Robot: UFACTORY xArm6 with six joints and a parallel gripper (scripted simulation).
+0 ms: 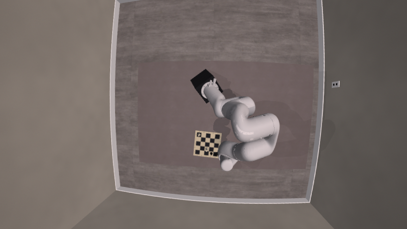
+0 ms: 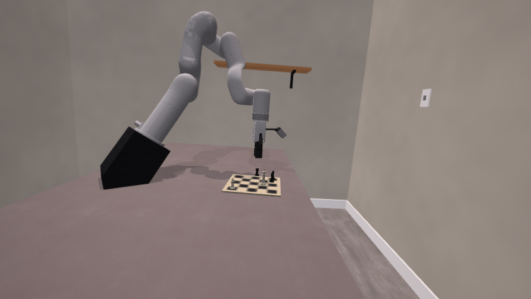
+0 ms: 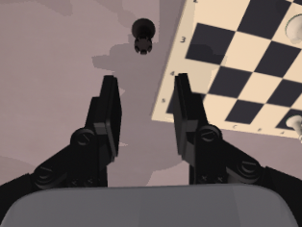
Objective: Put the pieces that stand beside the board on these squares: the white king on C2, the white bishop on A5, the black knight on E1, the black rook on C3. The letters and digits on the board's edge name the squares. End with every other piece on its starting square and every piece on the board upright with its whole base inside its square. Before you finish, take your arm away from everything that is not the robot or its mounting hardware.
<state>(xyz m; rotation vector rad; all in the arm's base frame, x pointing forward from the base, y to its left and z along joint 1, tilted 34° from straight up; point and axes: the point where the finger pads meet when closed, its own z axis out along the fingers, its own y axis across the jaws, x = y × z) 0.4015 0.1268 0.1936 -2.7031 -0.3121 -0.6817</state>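
Wrist view is showing the black rook standing upright on the surface, just outside the board beside the edge marked 3. It is lying ahead of the fingers, towards the top of that view and nearly in line with the gap between them, so sideways little correction seems to be needed; the main offsets are forward and down. Its long axis is running vertically, matching the downward reach of the fingers, which are standing partly apart, gripping nothing. One finger is showing on the board side of the rook's line and the other on the outer side, so a descent would probably need care near the board's rim. Exterior view is showing the fingers hanging well above the surface, with the arm arching over from its base and its last link pointing straight down; from the top, the arm is hiding the rook. The white king is standing on C2 and the white bishop on A5, so fetching the rook for C3 is apparently the step in hand.
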